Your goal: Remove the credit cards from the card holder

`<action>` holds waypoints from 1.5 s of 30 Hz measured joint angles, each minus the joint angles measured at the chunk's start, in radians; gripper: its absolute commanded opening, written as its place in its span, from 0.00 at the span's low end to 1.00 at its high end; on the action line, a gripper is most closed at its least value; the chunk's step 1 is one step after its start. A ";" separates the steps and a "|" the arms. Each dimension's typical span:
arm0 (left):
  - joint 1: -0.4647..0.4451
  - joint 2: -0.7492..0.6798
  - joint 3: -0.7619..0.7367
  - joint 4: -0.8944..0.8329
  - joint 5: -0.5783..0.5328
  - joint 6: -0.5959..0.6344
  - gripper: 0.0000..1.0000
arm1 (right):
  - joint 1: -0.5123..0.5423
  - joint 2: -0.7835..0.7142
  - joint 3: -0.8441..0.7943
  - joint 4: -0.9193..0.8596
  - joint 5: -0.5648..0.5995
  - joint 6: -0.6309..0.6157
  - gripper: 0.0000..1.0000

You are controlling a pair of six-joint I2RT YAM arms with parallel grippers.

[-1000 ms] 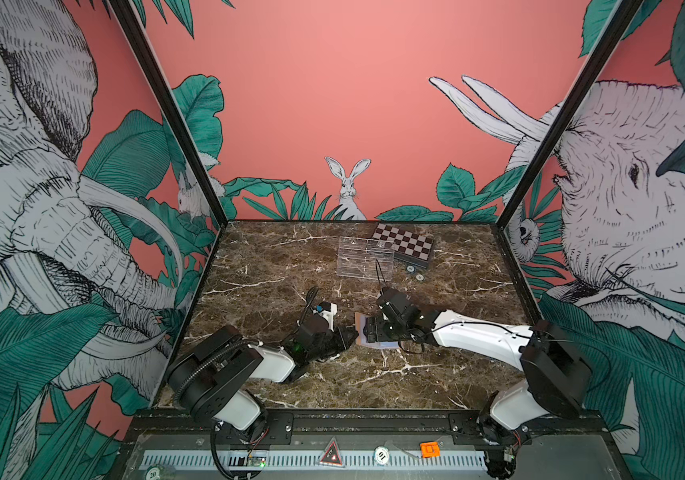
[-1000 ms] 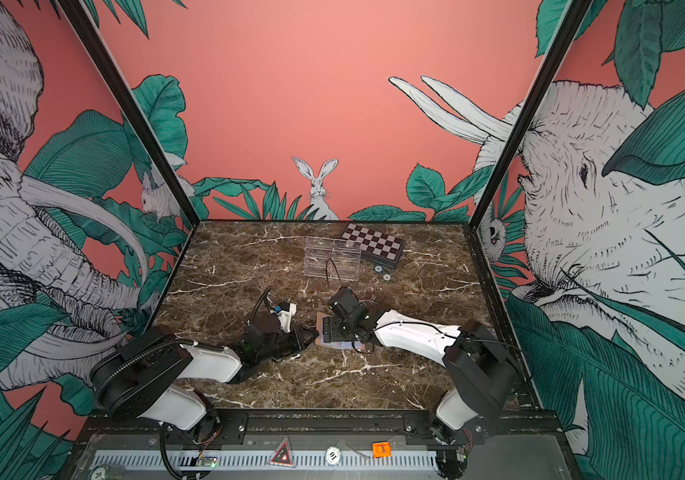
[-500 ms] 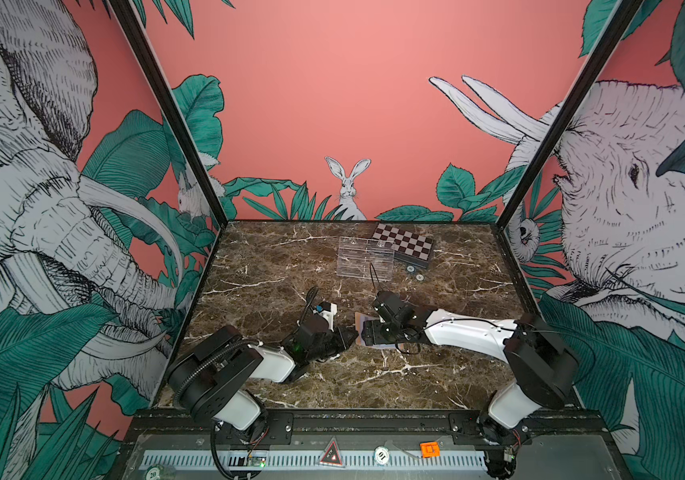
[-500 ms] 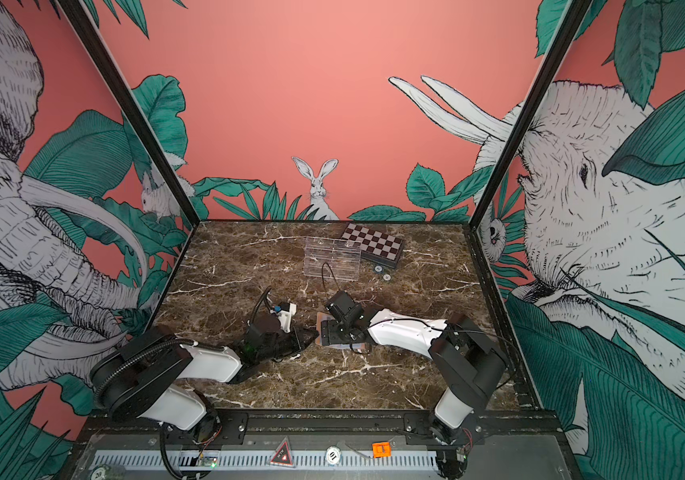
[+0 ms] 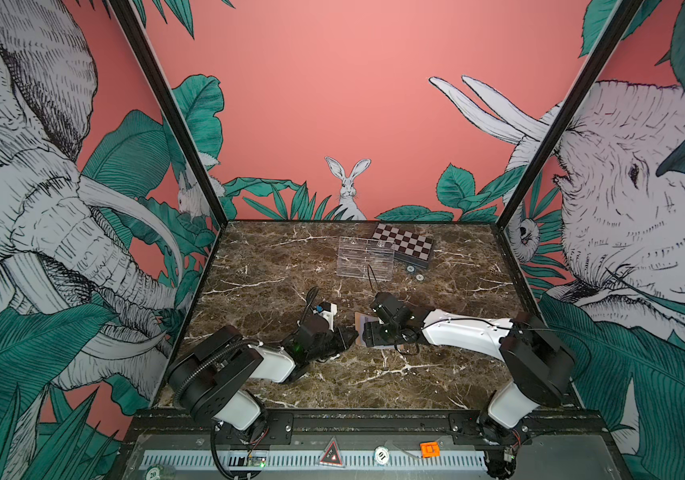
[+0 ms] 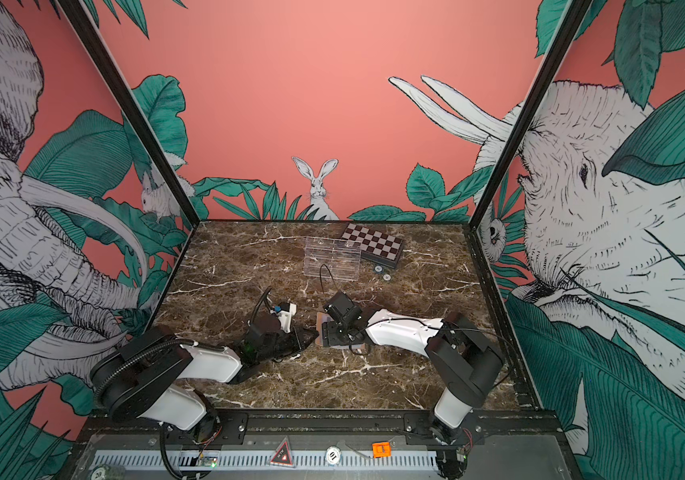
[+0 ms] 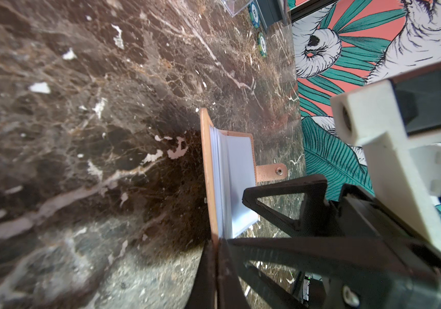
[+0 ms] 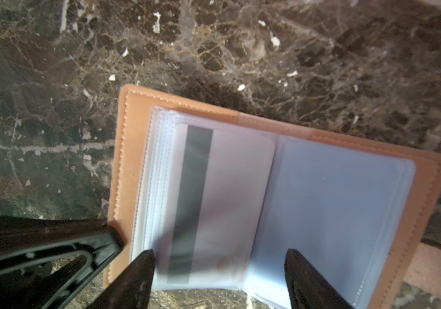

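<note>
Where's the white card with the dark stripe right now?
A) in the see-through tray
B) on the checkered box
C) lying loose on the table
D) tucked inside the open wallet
D: the right wrist view shows the credit card sitting inside the open card holder, behind its clear plastic.

A robot test cell dressed up as a jungle stage set.
Flat pink wall panels [image 5: 332, 104] printed with elephants, a rabbit and green leaves box in a dark brown marble-patterned tabletop [image 5: 270, 266]. They meet at black metal corner posts [image 5: 175, 124]. A white-and-black left robot arm [image 5: 270, 365] and its right twin [image 5: 465, 332] stand on a black near-edge rail [image 5: 374, 419].
</note>
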 measured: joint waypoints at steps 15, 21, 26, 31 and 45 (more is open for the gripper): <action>-0.001 0.000 0.000 0.000 -0.003 0.003 0.00 | 0.010 -0.011 0.014 -0.032 0.043 0.005 0.60; -0.001 -0.002 0.000 -0.001 -0.003 0.008 0.00 | 0.004 -0.048 0.012 -0.076 0.106 0.005 0.58; -0.001 -0.004 0.000 -0.001 -0.003 0.012 0.00 | -0.003 -0.082 0.011 -0.083 0.123 0.004 0.61; -0.001 -0.004 0.000 -0.001 -0.003 0.016 0.00 | -0.006 -0.094 -0.018 -0.036 0.085 -0.005 0.68; -0.001 -0.005 0.000 -0.001 -0.002 0.017 0.00 | 0.009 -0.015 -0.003 0.003 0.024 -0.008 0.72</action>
